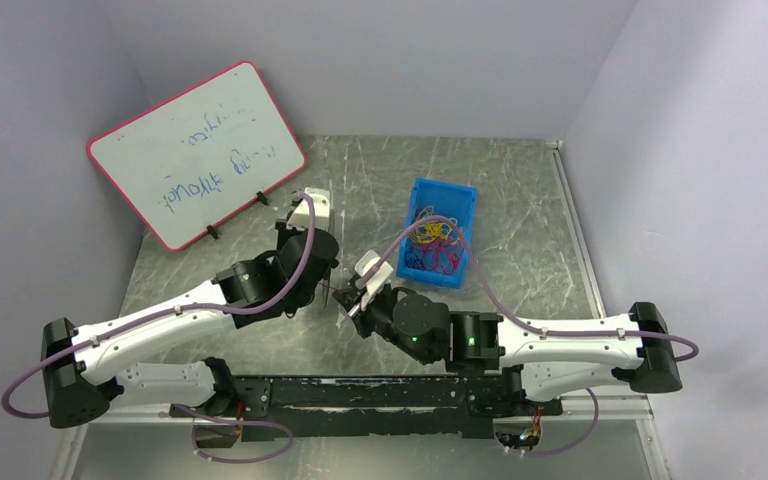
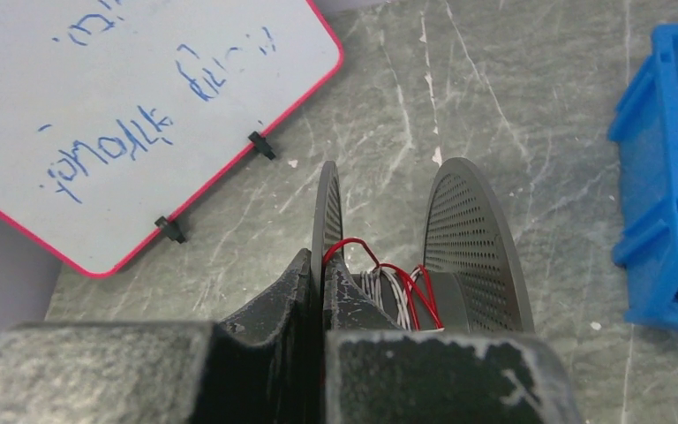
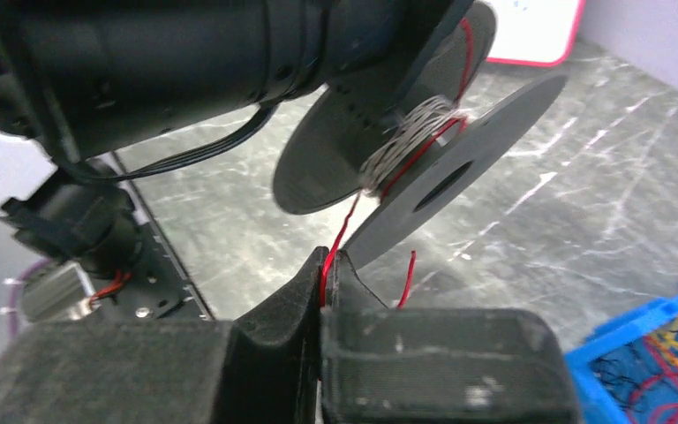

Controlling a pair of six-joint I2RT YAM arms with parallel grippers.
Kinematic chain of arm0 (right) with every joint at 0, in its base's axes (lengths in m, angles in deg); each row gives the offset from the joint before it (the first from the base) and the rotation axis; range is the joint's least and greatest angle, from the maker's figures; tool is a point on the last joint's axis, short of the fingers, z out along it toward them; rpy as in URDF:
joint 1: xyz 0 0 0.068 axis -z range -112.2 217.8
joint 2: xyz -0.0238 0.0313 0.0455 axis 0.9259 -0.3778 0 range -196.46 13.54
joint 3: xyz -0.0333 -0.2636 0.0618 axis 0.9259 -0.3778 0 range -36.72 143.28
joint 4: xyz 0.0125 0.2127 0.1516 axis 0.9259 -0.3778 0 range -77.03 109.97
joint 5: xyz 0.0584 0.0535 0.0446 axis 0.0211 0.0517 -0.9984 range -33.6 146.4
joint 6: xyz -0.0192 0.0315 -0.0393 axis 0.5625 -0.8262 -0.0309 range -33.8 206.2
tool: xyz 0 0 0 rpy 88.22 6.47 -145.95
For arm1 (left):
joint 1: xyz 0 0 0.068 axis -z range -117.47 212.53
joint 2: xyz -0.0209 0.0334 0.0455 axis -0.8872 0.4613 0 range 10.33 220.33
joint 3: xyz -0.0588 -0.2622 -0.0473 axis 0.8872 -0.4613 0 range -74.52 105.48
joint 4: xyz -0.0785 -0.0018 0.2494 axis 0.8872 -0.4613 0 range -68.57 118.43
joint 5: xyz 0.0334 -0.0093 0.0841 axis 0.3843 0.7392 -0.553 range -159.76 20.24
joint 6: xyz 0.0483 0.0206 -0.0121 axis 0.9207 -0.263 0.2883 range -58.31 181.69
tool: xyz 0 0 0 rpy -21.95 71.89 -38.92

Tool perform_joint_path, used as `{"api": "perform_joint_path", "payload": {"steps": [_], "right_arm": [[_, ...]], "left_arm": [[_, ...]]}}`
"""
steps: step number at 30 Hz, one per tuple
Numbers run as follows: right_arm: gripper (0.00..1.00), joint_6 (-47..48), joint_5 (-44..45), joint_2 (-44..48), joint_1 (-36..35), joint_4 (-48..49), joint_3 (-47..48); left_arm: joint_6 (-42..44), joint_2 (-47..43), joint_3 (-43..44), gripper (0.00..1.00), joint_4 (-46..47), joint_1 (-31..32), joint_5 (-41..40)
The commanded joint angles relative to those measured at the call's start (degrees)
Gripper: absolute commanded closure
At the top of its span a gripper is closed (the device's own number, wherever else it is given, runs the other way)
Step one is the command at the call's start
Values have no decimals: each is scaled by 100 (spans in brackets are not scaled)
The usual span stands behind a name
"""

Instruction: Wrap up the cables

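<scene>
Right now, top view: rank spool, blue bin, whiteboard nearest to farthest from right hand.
1. spool: at the right hand, which pinches its red wire.
2. blue bin: behind, to the right.
3. whiteboard: far back left.

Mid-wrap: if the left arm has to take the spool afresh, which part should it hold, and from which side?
Take the spool by the thin rim of one flange, edge-on from outside, as the left fingers do now. The hub between the discs carries red wire and grey windings, so stay off it.
</scene>
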Motion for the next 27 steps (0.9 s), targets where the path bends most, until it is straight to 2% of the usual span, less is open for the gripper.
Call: {"api": "perform_joint_path", "payload": {"steps": [1, 9, 13, 20, 27], "right_arm": [[100, 611, 359, 57, 175, -249, 489], [100, 1017, -687, -73, 1313, -852, 980], [100, 1287, -692, -104, 1645, -1084, 1069], [100, 1296, -1264, -96, 2480, -1140, 835], [100, 899, -2608, -63, 3377, -1182, 397]], "left_arm": [[93, -156, -160, 93, 110, 22, 344], [346, -187, -344, 93, 70, 247, 1110], [343, -212, -353, 93, -107, 350, 1381], [741, -508, -446, 93, -138, 420, 2821], [981, -1085, -408, 93, -410, 416, 4131]]}}
